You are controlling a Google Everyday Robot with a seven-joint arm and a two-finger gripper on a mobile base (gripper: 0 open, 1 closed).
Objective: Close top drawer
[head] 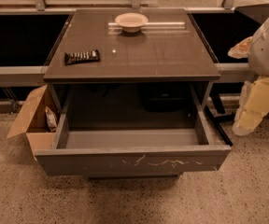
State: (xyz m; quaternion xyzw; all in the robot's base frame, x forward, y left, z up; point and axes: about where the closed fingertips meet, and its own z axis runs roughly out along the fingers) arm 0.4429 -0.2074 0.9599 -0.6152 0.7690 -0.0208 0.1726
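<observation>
You were looking at the top drawer (132, 161) standing pulled far out beneath the front edge of the desk (172, 59), its scratched flat front facing you. Your end effector (252, 110) hung beyond the desk's right edge, near the front right corner, angled down toward the floor and apart from the drawer. It was released, not clenched. On the desk, a pale bowl (131, 21) sat near the back edge, and a dark bar-shaped object (81, 56) lay toward the left edge. An open cardboard box (29, 118) stood on the floor by the front left corner, just beside the drawer's left side.
</observation>
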